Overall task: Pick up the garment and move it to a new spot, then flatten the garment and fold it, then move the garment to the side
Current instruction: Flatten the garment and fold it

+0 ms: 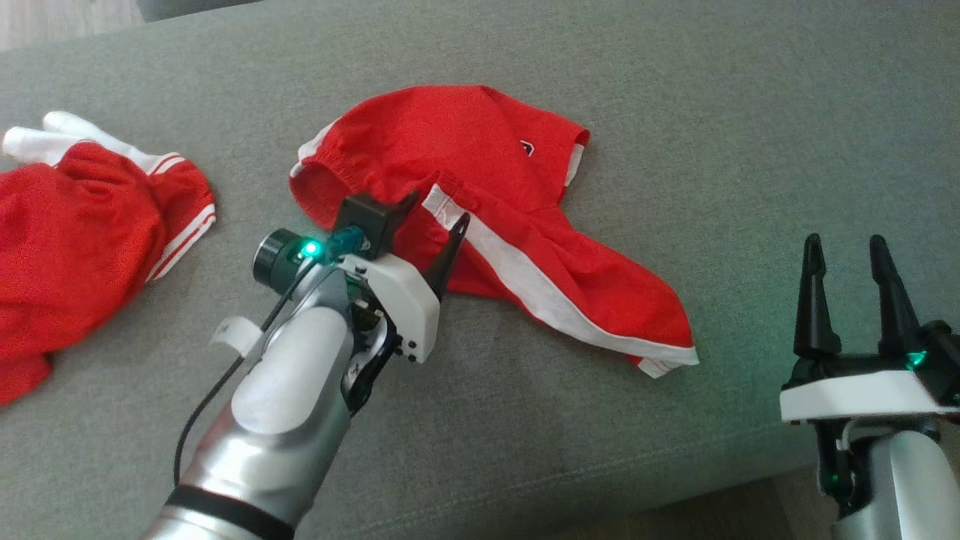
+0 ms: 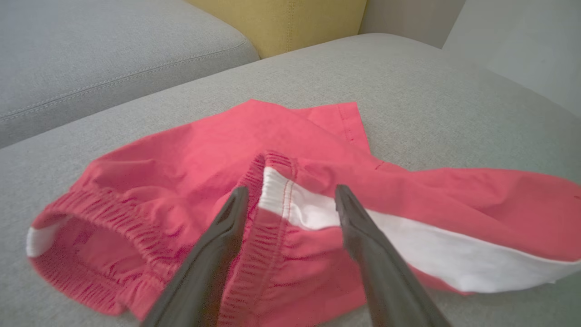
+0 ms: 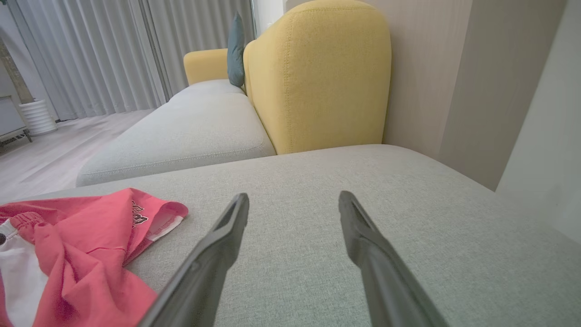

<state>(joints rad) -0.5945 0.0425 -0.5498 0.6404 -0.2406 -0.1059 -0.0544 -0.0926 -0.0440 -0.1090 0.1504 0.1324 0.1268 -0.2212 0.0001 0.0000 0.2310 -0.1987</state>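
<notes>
Garment [image 1: 465, 150] lies crumpled. Left end effector [image 1: 439, 207] straddles its waistband [image 2: 265, 236], wide, likely to pinch it; right end effector [image 1: 844, 240] idles wide.

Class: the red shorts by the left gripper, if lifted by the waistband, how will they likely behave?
Probably floppy: the red shorts lie crumpled with one leg twisted over, so they should drape. Likely light, since the cloth puckers. The gathered waistband may give the left gripper's open jaws a thicker, less slippery hold.
</notes>
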